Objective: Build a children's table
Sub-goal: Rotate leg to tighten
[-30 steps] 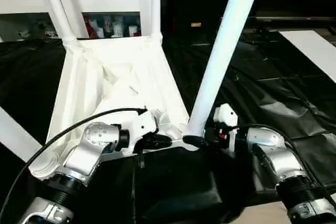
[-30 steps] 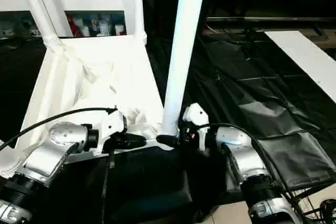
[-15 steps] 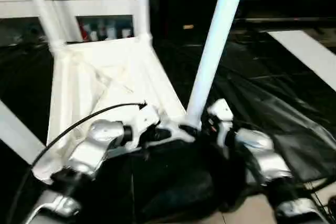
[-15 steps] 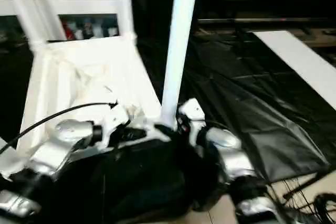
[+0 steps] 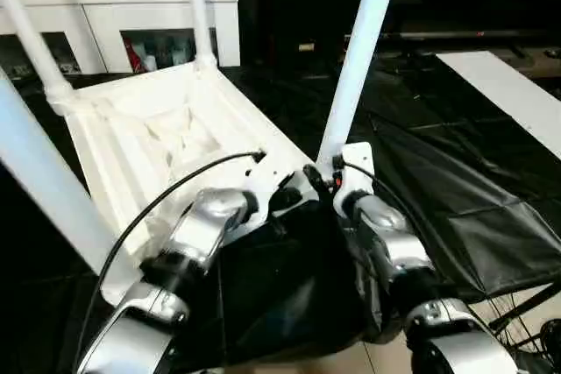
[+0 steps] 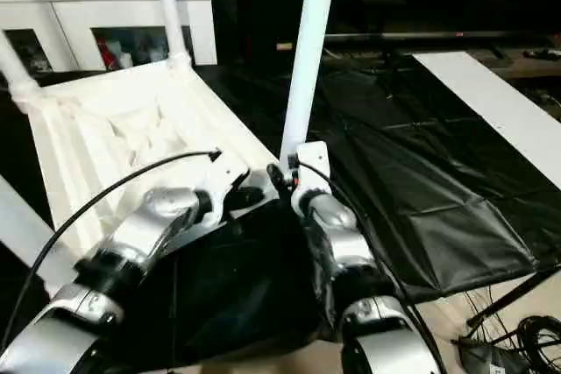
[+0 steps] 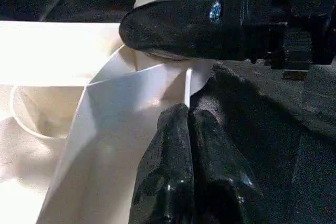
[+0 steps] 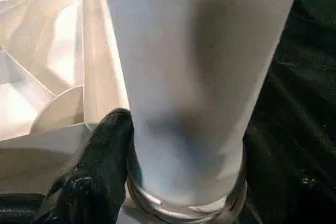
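Nearest the camera, the two silver forearms reach forward over a black-sheeted table (image 5: 491,216), meeting at about 12 o'clock from the robot's chest, at the near right corner of the children's table (image 5: 145,142). That table lies upside down on the black sheet, its ribbed underside facing up and its four legs pointing upward. The left gripper (image 7: 186,124) sits at that near corner's rim; in the left wrist view its two black fingers (image 7: 168,166) are pressed together, with only a thin white edge of the rim showing at their tips, so it looks pinched narrow on the rim, though how firm the hold is cannot be told. The right gripper (image 5: 317,179) is at the base of the near right leg (image 5: 359,50), where the leg enters its corner socket; in the right wrist view one black finger (image 8: 97,169) touches the side of the leg just above the ribbed end, and the other finger shows at the leg's right side, so the grip appears to go around the leg. The near left leg (image 5: 44,177) rises at about 9 o'clock, tilting toward the picture's upper left. Farther on, at 11 o'clock, the two far legs (image 5: 197,6) stand in the far corner sockets. Beyond them, at 11 to 12 o'clock, stands a white cabinet (image 5: 131,6) with small items behind its glass doors.
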Controlling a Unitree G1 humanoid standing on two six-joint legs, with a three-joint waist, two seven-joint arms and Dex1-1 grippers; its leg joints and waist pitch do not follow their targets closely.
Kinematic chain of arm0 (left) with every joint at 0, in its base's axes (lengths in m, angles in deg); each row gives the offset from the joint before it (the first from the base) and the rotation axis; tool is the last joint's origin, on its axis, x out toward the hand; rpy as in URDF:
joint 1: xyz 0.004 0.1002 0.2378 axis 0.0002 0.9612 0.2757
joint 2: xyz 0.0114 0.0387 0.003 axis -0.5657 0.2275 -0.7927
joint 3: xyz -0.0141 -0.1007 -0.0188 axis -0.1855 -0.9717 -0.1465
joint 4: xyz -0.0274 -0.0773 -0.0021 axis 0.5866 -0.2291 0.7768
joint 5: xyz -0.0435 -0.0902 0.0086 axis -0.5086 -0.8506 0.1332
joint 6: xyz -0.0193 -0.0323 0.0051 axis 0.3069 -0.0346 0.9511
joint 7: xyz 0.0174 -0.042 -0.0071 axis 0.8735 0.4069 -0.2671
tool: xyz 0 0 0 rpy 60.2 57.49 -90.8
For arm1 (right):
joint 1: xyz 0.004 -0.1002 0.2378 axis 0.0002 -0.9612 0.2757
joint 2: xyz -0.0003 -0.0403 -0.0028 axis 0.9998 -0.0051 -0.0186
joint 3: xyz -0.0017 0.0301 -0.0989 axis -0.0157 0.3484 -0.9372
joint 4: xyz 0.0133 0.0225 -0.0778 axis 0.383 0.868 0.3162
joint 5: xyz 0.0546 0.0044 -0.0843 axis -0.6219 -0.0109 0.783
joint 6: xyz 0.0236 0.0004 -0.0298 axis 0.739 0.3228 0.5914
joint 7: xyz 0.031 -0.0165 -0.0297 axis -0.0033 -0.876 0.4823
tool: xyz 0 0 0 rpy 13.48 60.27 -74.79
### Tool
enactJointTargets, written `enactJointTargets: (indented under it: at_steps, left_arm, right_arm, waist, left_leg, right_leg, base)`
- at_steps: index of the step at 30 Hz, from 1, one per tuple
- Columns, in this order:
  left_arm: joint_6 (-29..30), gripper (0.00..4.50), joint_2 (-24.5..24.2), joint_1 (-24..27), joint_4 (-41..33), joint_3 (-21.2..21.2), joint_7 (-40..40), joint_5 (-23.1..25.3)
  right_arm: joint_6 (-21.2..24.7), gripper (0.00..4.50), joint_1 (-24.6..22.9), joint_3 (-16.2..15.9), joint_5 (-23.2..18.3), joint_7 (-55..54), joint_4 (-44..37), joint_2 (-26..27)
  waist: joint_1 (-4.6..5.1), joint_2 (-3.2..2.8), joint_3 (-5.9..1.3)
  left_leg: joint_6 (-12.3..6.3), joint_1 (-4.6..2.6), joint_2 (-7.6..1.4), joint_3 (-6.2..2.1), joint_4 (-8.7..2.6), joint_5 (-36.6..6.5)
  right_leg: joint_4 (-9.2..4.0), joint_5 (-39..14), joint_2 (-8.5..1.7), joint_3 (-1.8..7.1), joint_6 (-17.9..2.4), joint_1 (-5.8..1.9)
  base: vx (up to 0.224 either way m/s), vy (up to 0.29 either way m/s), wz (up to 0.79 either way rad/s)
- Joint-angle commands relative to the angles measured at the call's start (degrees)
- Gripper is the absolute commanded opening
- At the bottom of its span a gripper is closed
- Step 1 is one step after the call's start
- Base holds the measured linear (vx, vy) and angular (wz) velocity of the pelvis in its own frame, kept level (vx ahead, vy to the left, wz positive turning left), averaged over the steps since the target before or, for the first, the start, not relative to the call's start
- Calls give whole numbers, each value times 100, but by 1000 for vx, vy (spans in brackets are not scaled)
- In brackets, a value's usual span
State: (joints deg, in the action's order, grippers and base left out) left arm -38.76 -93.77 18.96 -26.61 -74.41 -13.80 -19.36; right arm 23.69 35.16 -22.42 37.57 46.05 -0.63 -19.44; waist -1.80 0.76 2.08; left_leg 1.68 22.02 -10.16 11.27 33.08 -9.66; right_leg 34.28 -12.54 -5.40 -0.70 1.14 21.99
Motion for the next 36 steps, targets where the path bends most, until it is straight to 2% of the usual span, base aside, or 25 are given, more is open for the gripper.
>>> enactJointTargets:
  at_steps: [1,2,4,6,8,9,10,12,13,15,16,17,18,19,20,21,23,24,27,30,36]
  left_arm:
    - [221,0,-13,25,473,105,-388,328]
    - [227,0,-48,29,473,108,-379,333]
    - [208,0,-86,18,518,109,-368,331]
    - [166,0,-124,9,583,110,-351,332]
    - [153,0,-145,7,602,111,-331,329]
    - [151,0,-151,7,604,111,-322,327]
    - [151,0,-153,7,605,111,-320,326]
    - [151,0,-195,33,546,141,-239,328]
    - [110,0,-210,44,502,141,-224,320]
    - [76,0,-222,53,446,142,-203,302]
    - [62,27,-224,56,420,135,-209,293]
    - [51,27,-225,58,400,131,-214,287]
    - [51,54,-225,58,400,131,-214,287]
    - [99,57,-202,30,349,87,-218,223]
    - [123,57,-183,16,351,58,-214,197]
    - [123,65,-183,16,351,58,-214,197]
    - [93,96,-156,-7,349,30,-290,210]
    - [83,96,-143,-29,338,16,-324,216]
    - [68,109,-125,-88,321,-15,-393,221]
    - [30,140,-106,-140,300,-55,-482,217]
    - [141,144,-77,-172,361,-110,-602,220]
  right_arm:
    - [-1,267,-70,-407,-63,581,-239,336]
    - [-37,267,-111,-428,-91,707,-349,300]
    - [-100,336,-153,-451,-132,865,-477,235]
    - [-73,336,-207,-443,-202,1044,-650,119]
    - [-38,364,-239,-420,-245,1142,-773,35]
    - [-23,385,-252,-398,-252,1172,-819,13]
    - [-20,385,-254,-394,-254,1178,-829,9]
    - [43,390,-368,-372,-347,1467,-1207,-180]
    - [97,390,-460,-354,-423,1644,-1457,-323]
    - [159,390,-565,-340,-523,1865,-1715,-478]
    - [181,393,-617,-336,-559,1960,-1824,-555]
    - [198,393,-657,-332,-587,2032,-1907,-614]
    - [198,396,-657,-332,-587,2032,-1907,-614]
    - [270,396,-908,-260,-700,2428,-2305,-971]
    - [299,396,-992,-221,-727,2555,-2425,-1080]
    - [299,396,-992,-221,-727,2555,-2425,-1080]
    - [313,396,-1121,-172,-754,2719,-2576,-1244]
    - [340,396,-1200,-147,-785,2790,-2670,-1343]
    - [394,396,-1298,-111,-850,2895,-2778,-1477]
    - [366,396,-1392,-137,-775,2987,-2782,-1637]
    - [487,396,-1505,-37,-847,3023,-2864,-1805]
  waist:
    - [10,-23,-246]
    - [2,-31,-248]
    - [-6,-31,-242]
    - [-13,-39,-242]
    - [10,-9,-250]
    - [36,-14,-251]
    - [39,-21,-240]
    - [44,0,-242]
    - [28,14,-235]
    - [31,4,-239]
    - [17,3,-242]
    - [-3,12,-247]
    - [7,13,-247]
    - [-13,14,-243]
    - [-30,25,-252]
    - [-51,22,-253]
    - [-47,29,-257]
    - [-56,12,-255]
    - [-49,13,-257]
    - [-51,25,-266]
    - [-44,30,-270]
  left_leg:
    - [363,-176,-258,-174,-518,-2623]
    - [352,-173,-258,-176,-518,-2599]
    - [324,-171,-264,-167,-523,-2553]
    - [307,-168,-263,-162,-519,-2561]
    - [269,-111,-259,-185,-540,-2469]
    - [262,-55,-258,-204,-558,-2328]
    - [268,-57,-256,-206,-564,-2330]
    - [270,-126,-258,-197,-527,-2527]
    - [224,-140,-264,-184,-521,-2489]
    - [193,-109,-271,-181,-527,-2378]
    - [183,-110,-273,-183,-532,-2331]
    - [155,-120,-283,-172,-522,-2258]
    - [119,-107,-277,-162,-517,-2209]
    - [97,-106,-279,-156,-519,-2177]
    - [74,-115,-281,-151,-499,-2129]
    - [28,-138,-284,-134,-488,-2061]
    - [-12,-93,-275,-134,-485,-1920]
    - [-26,-109,-276,-128,-478,-1894]
    - [-47,-94,-273,-134,-476,-1863]
    - [-74,-87,-273,-130,-461,-1762]
    - [-174,-69,-264,-125,-441,-1605]
  right_leg:
    - [-514,-1716,-229,109,-868,8]
    - [-512,-1695,-230,108,-864,-1]
    - [-513,-1643,-226,110,-885,-2]
    - [-522,-1632,-230,120,-871,-4]
    - [-501,-1658,-231,104,-811,-61]
    - [-488,-1662,-241,90,-773,-99]
    - [-499,-1728,-241,85,-757,-91]
    - [-552,-2060,-258,102,-778,-29]
    - [-570,-2019,-242,113,-773,-24]
    - [-540,-1841,-242,116,-835,-28]
    - [-541,-1778,-234,109,-832,-48]
    - [-530,-1594,-227,112,-858,-51]
    - [-512,-1489,-226,115,-905,-43]
    - [-521,-1477,-222,113,-887,-66]
    - [-513,-1411,-217,114,-890,-64]
    - [-514,-1282,-223,128,-937,-46]
    - [-500,-1202,-227,116,-979,-87]
    - [-505,-1193,-227,119,-995,-66]
    - [-498,-1196,-223,109,-1028,-78]
    - [-488,-1032,-218,107,-1054,-96]
    - [-469,-857,-217,97,-1130,-120]
  base:
    - [0,0,0]
    - [0,0,0]
    - [0,0,0]
    - [0,0,0]
    - [0,0,0]
    - [0,0,0]
    - [0,0,0]
    - [0,0,0]
    - [0,0,0]
    - [0,0,0]
    - [0,0,0]
    - [0,0,0]
    - [0,0,0]
    - [0,0,0]
    - [0,0,0]
    - [0,0,0]
    - [0,0,0]
    - [0,0,0]
    - [0,0,0]
    - [0,0,0]
    - [0,0,0]
